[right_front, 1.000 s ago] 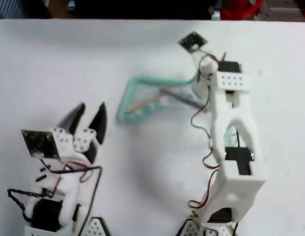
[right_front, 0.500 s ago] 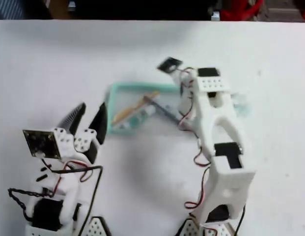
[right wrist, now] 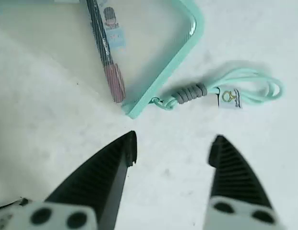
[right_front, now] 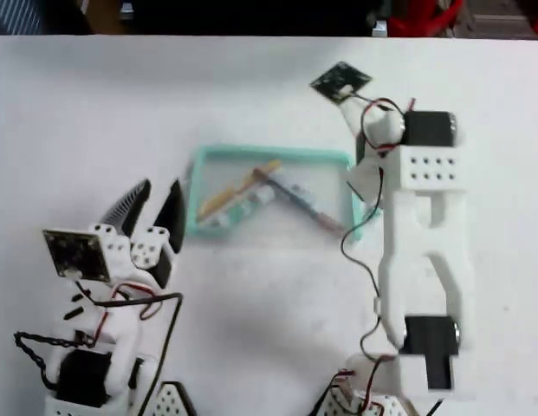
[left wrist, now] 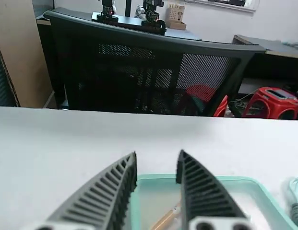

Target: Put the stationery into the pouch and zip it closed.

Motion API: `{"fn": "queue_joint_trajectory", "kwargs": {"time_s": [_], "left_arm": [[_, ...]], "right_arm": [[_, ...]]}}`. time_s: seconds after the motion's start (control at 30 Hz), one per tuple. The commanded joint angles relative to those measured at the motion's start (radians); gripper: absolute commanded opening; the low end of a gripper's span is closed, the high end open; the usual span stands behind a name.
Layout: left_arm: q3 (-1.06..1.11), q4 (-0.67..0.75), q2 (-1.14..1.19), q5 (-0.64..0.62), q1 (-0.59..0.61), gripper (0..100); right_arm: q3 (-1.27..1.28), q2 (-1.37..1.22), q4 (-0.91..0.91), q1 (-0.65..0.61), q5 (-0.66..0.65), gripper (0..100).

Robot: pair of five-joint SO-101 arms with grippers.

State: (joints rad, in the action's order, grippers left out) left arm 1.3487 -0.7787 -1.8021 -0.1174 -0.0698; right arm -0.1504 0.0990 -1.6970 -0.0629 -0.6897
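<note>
The pouch (right_front: 273, 191) lay flat on the table (right_front: 95, 104) between the arms with the stationery (right_front: 238, 189) inside. Its cord (right wrist: 244, 88) trailed from the corner nearest the right gripper (right wrist: 175, 141), a placement that probably kept both ends within reach for zipping. The right gripper hung wide open and empty just above that corner, while the left gripper (left wrist: 157, 157), slightly parted and also empty, stood just beside the opposite end, apparently to steady it. A second earlier the pouch was bunched and tilted at the right arm; it had since been spread flat nearer the left gripper and let go.
</note>
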Motion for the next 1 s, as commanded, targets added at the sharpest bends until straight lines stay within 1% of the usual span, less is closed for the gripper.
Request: {"fn": "queue_joint_trajectory", "kwargs": {"time_s": [0.0, 0.03, 0.07, 0.13, 0.17, 0.23, 0.33, 0.47, 0.57, 0.63, 0.7, 0.8, 0.87, 0.97], "left_arm": [[-0.012, 0.020, 0.012, 0.186, 0.001, 2], [-0.011, 0.012, 0.012, 0.238, 0.012, 3], [-0.014, -0.005, 0.012, 0.278, 0.022, 2], [-0.028, -0.035, 0.013, 0.324, 0.048, 2], [-0.046, -0.064, 0.015, 0.339, 0.061, 2], [-0.123, -0.137, 0.018, 0.367, 0.085, 2], [-0.295, -0.284, 0.019, 0.431, 0.099, 2], [-0.539, -0.446, 0.019, 0.493, 0.094, 2], [-0.717, -0.549, 0.021, 0.535, 0.101, 2], [-0.821, -0.611, 0.021, 0.552, 0.101, 2], [-0.916, -0.666, 0.021, 0.554, 0.101, 2], [-1.060, -0.744, 0.021, 0.554, 0.104, 2], [-1.137, -0.799, 0.051, 0.551, 0.134, 2], [-1.151, -0.876, 0.179, 0.551, 0.206, 2]], "right_arm": [[0.037, 0.114, -0.015, 0.042, 0.100, 1.5], [0.071, 0.134, -0.015, 0.047, 0.124, 4.3], [0.106, 0.156, -0.013, 0.050, 0.140, 4.6], [0.170, 0.200, 0.004, 0.044, 0.160, 1.3], [0.192, 0.228, 0.008, 0.042, 0.161, 1.7], [0.210, 0.295, 0.016, 0.031, 0.170, 1.8], [0.210, 0.427, 0.008, -0.007, 0.244, 1.7], [0.210, 0.661, 0.007, -0.108, 0.341, 1.7], [0.210, 0.855, 0.005, -0.213, 0.399, 1.7], [0.213, 0.980, 0.005, -0.283, 0.433, 1.7], [0.215, 1.087, 0.005, -0.328, 0.446, 1.7], [0.216, 1.216, 0.005, -0.329, 0.443, 1.7], [0.218, 1.283, -0.002, -0.298, 0.443, 1.7], [0.235, 1.372, -0.001, -0.259, 0.443, 1.7]]}}
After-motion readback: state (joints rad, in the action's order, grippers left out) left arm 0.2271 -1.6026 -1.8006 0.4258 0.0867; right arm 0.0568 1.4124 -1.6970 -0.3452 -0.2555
